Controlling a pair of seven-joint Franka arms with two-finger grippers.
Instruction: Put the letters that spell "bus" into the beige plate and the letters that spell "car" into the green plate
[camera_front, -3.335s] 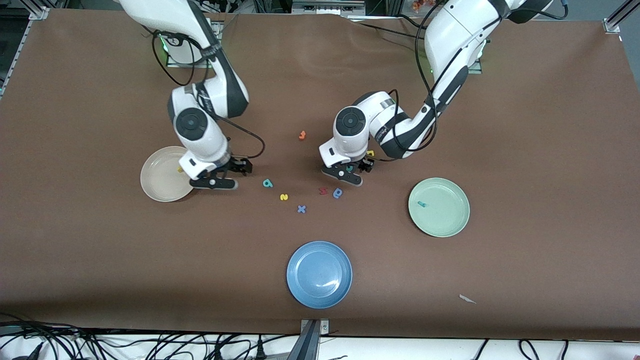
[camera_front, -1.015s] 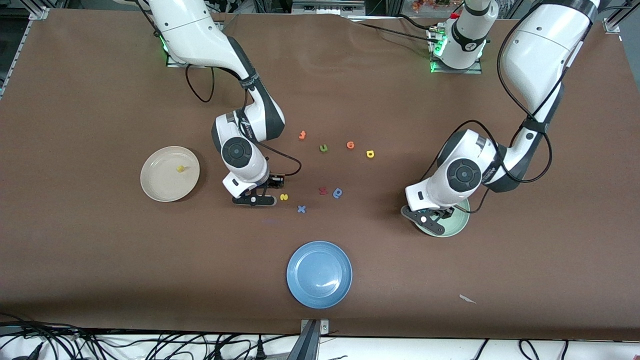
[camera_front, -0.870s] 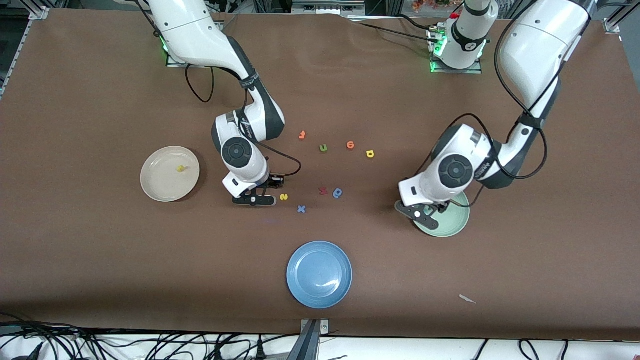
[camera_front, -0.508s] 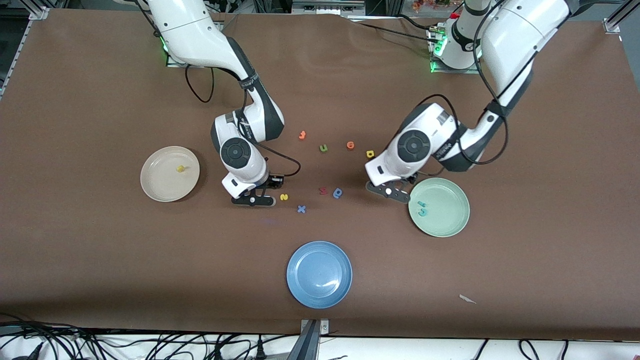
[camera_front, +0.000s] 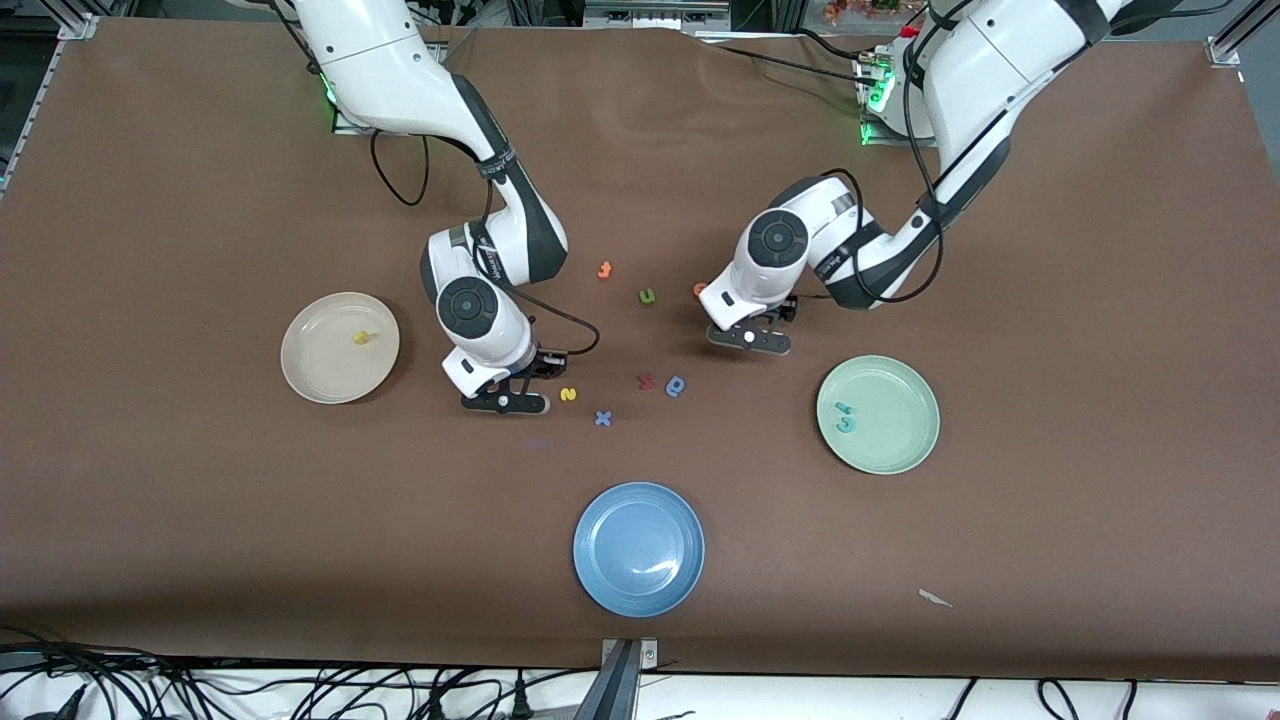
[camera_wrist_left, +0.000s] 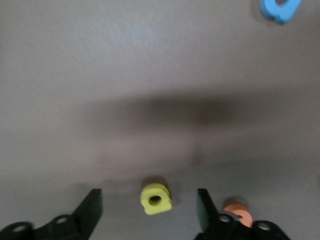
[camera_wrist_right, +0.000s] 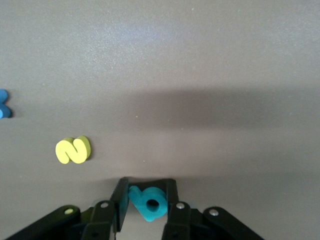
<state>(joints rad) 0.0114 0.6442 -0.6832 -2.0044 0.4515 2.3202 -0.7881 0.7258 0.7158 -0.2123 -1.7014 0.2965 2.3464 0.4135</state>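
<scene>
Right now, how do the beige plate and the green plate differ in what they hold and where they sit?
The beige plate holds one small yellow letter; the green plate holds two teal letters. The beige plate lies toward the right arm's end of the table, the green plate toward the left arm's end and slightly nearer the front camera. Both are round, shallow and look the same size, and neither gripper is over either plate.

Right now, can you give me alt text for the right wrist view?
The right gripper has its fingers closed around a small teal foam letter b on the brown table. A yellow foam number 2 lies nearby.
</scene>
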